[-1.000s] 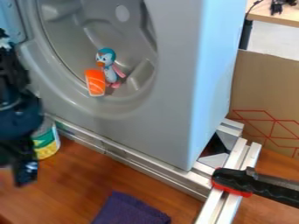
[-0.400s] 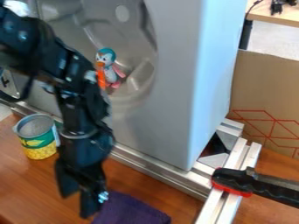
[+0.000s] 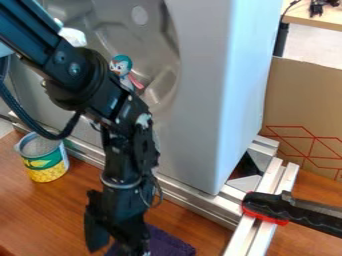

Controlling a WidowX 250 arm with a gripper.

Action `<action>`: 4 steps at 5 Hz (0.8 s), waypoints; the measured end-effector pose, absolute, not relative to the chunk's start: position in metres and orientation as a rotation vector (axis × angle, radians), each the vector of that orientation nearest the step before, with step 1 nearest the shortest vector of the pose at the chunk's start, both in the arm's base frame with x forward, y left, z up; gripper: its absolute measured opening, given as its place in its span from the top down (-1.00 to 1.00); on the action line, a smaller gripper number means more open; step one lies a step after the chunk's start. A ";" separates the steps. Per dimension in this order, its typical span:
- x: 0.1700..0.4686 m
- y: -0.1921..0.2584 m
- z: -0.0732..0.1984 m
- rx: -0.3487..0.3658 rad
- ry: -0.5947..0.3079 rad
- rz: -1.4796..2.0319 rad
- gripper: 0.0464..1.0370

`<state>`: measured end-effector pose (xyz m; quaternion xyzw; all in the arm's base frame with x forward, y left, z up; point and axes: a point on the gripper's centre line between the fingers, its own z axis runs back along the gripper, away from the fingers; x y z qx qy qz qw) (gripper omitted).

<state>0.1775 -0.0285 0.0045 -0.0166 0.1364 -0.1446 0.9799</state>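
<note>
Right by the purple cloth (image 3: 172,244), the black gripper (image 3: 119,246) is held released, fingers apart; contact can't be told. Cloth is laid on wood-look tabletop (image 3: 33,210), w/ opened corn can (image 3: 44,159) set to its upper L & penguin fig. (image 3: 121,65) seen beyond.

Looks black nearly throughout, with a bluish sheen on the straight upper beam (image 3: 30,32), well above the fingers (image 3: 97,232). Shows round screws (image 3: 74,68) on a bulky joint below that, trails a thick black cable (image 3: 27,115) in a curve, and wears a pale grey ring (image 3: 120,184) nearer the fingers, with a thin dark wire (image 3: 159,195) looping alongside.
</note>
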 end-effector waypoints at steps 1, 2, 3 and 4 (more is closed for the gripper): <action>0.170 -0.030 -0.007 -0.043 0.307 -0.297 -0.93; 0.166 -0.030 -0.018 -0.048 0.345 -0.286 -0.93; 0.169 -0.031 -0.025 -0.039 0.367 -0.254 -0.93; 0.175 -0.035 -0.028 0.011 0.366 -0.244 -0.93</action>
